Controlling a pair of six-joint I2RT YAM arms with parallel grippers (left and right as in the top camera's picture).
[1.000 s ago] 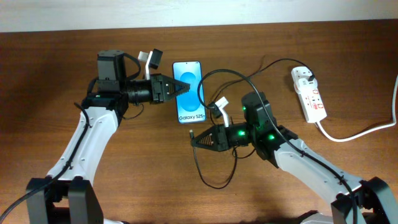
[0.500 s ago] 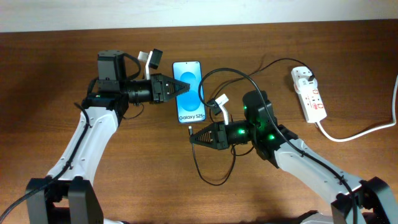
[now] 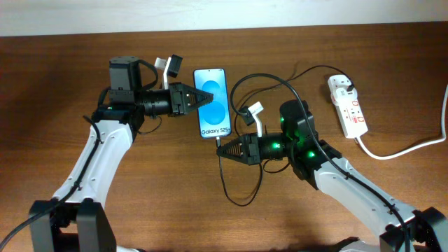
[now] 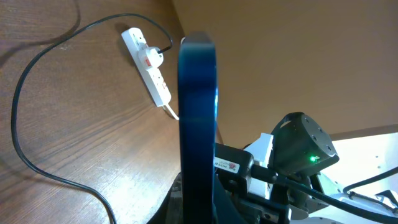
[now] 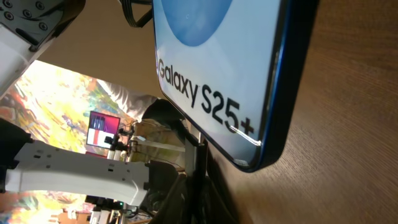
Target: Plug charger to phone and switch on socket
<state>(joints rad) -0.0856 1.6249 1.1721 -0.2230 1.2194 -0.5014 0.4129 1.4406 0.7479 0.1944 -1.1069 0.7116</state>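
Note:
The phone point(image 3: 212, 103) is held up above the table with its blue screen up, and my left gripper point(image 3: 201, 100) is shut on its left edge. In the left wrist view the phone point(image 4: 198, 118) shows edge-on between the jaws. My right gripper point(image 3: 224, 148) is shut on the connector tip of the charger point(image 3: 318, 68), just below the phone's bottom edge. In the right wrist view the phone's screen point(image 5: 217, 62) fills the top and the held tip point(image 5: 198, 163) stands right at its bottom edge. The charger's plug head sits in the socket point(image 3: 349, 106) at the far right.
The black cable loops across the table behind my right arm and hangs in a loop point(image 3: 238, 201) below the right gripper. The socket's thick white cord point(image 3: 406, 148) runs off to the right edge. The socket also shows in the left wrist view point(image 4: 149, 62).
My right gripper has moved up and a little right with the connector tip, closer to the phone's bottom edge. The left gripper and the phone have not moved.

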